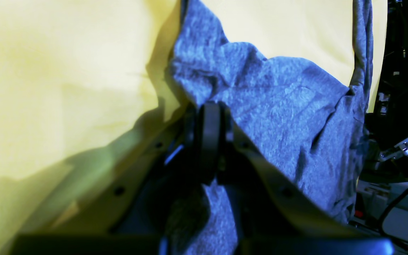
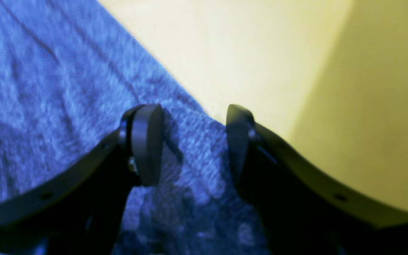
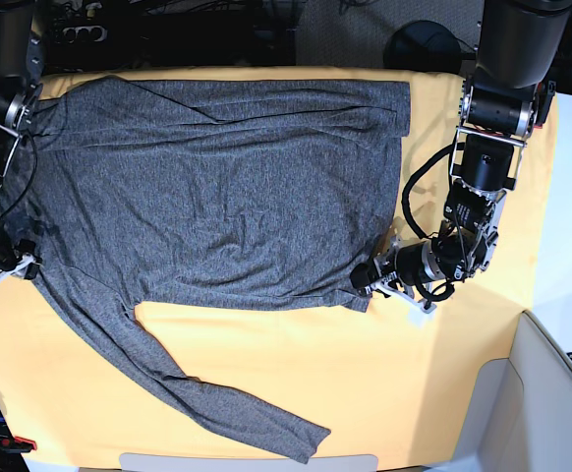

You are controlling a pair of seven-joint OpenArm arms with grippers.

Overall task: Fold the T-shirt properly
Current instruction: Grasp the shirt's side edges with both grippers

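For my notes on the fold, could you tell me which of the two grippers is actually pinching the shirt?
The left gripper, shut on the T-shirt hem corner; the right gripper stands open over the cloth.

Base view looks straight down from overhead; both wrist views, somewhat blurred, sit close above cloth.

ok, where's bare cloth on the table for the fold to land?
Free: the yellow table cloth between the T-shirt hem, its lower sleeve and the near edge; also the strip past the left gripper. Crowded: the far half under the shirt, and the right gripper's side.
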